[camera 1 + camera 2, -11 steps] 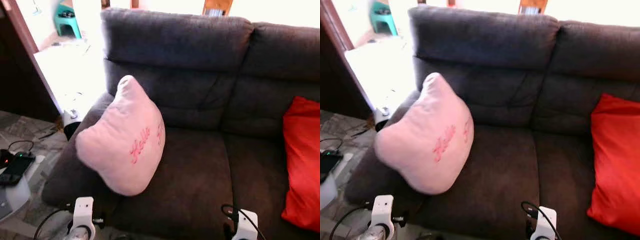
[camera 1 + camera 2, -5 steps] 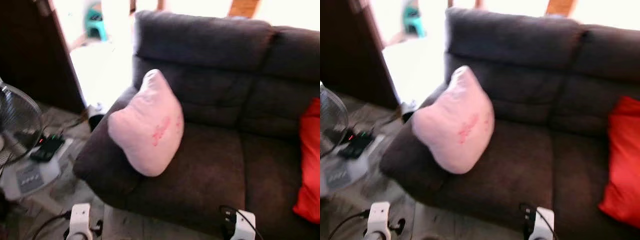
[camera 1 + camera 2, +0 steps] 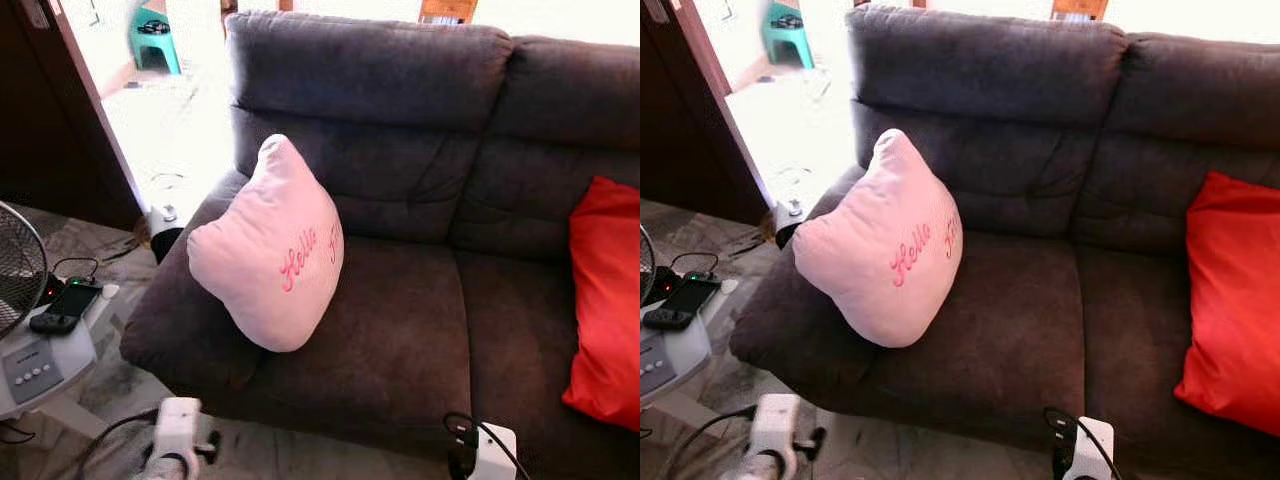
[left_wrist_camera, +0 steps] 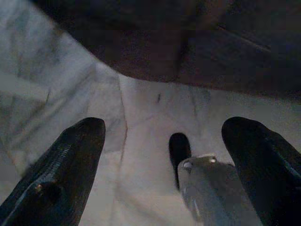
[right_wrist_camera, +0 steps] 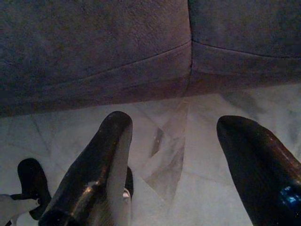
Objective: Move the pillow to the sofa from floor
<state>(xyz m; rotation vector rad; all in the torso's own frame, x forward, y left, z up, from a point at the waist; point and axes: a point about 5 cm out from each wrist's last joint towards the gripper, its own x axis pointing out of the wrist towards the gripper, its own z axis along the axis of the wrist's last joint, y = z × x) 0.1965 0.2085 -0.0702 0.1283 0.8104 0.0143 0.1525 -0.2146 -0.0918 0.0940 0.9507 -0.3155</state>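
1. Grippers first: left gripper (image 4: 162, 165) hangs low over the pale marble floor (image 4: 141, 117) by the sofa front, fingers spread wide, nothing between them. Right gripper (image 5: 188, 165) likewise wide apart and empty above the floor just in front of the sofa base.
2. Left side, near: a fan base (image 3: 35, 370) with a phone (image 3: 62, 306) lying on it and cables running beside it, close to the robot's left arm.
3. Pink pillow (image 3: 268, 250) is off the floor. It stands tilted on the left seat of the dark sofa (image 3: 400, 330), leaning on the armrest (image 3: 170, 310), top corner against the backrest.
4. Red cushion (image 3: 605, 300) sits on the right seat, well apart from the pink one.
5. Far: bright doorway behind the sofa's left end with a green stool (image 3: 152, 35).
6. Judgement: placement looks done, arms look clear of it.
7. Risks: the pillow rests on a lower corner and overhangs the armrest. A bump to the sofa could tip it outward to the floor by the fan. Any left arm swing or step to the left could snag the cables or knock the phone off the fan base.
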